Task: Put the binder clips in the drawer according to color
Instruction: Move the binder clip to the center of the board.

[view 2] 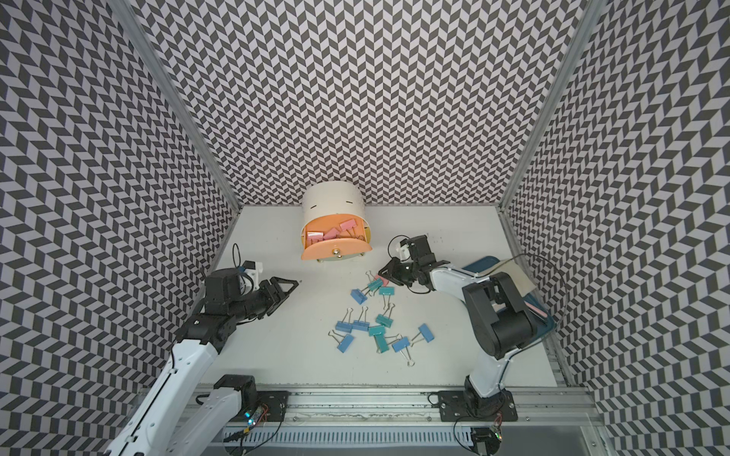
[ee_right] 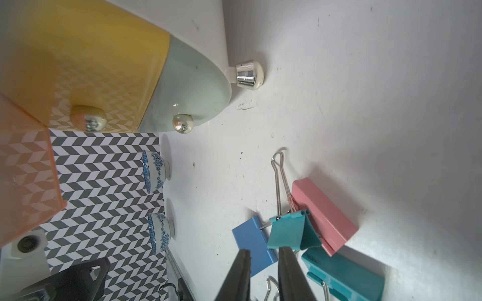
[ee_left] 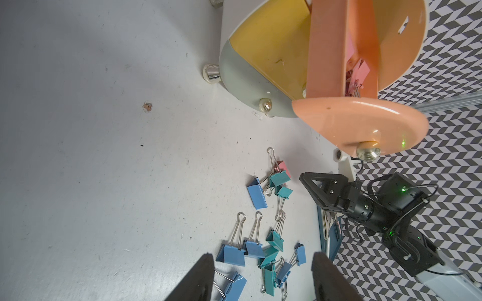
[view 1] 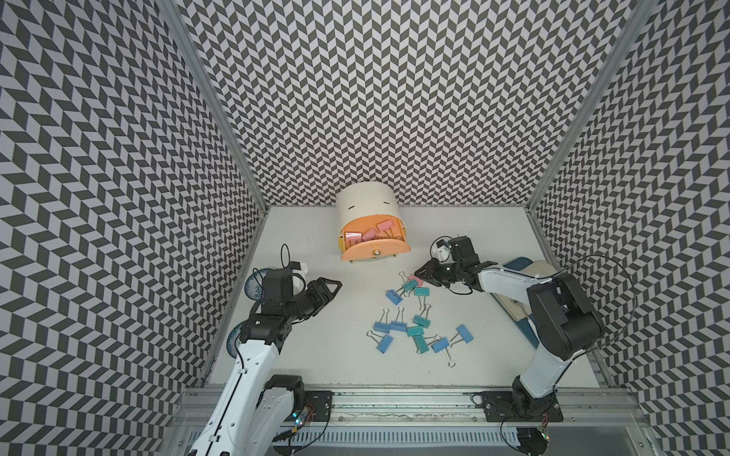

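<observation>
A: Where to find the drawer cabinet?
B: At the far middle of the table, backed against the patterned wall. Peach drawer on top, pulled out toward the near side, with several pink clips inside. Below it, yellow drawer and pale grey drawer, both pushed in.
A: And the binder clips outside it?
B: Scattered on the table, near of the cabinet and right of centre. Mostly blue and teal. Just one pink clip at the far end of the scatter, tucked partly under a teal clip, with a blue clip just beside.
A: State of the right gripper?
B: Reaching left, right over that pink clip. Set narrow, only a slim gap in the right wrist view, fingers ending at the teal clip's edge. No sign of anything pinched between.
A: Left gripper?
B: Spread wide, holding nothing. Hovering over bare table left of the scatter, apart from every clip.
A: Anything else around?
B: Two blue-patterned bowls by the left wall, plus a blue tray under the right arm.
</observation>
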`<action>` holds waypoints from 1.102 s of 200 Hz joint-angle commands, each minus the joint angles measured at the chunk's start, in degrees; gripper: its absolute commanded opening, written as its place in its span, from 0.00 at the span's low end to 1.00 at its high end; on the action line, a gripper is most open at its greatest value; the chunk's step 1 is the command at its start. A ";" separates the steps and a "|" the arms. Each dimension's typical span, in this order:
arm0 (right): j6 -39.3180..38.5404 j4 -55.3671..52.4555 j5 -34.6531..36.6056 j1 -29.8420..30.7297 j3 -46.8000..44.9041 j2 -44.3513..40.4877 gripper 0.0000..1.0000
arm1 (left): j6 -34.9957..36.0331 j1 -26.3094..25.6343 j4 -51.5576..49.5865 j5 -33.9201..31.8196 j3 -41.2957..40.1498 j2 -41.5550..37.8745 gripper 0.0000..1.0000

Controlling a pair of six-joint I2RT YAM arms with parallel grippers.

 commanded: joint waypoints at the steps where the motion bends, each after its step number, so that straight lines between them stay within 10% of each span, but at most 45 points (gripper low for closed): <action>1: -0.37 2.86 -0.19 0.44 1.16 1.79 0.22 | 0.17 0.37 -0.44 -0.07 0.00 -0.78 0.64; 220: 1.87 0.64 3.93 5.36 6.37 8.80 0.17 | 1.92 0.45 -2.24 0.11 1.49 -0.43 0.64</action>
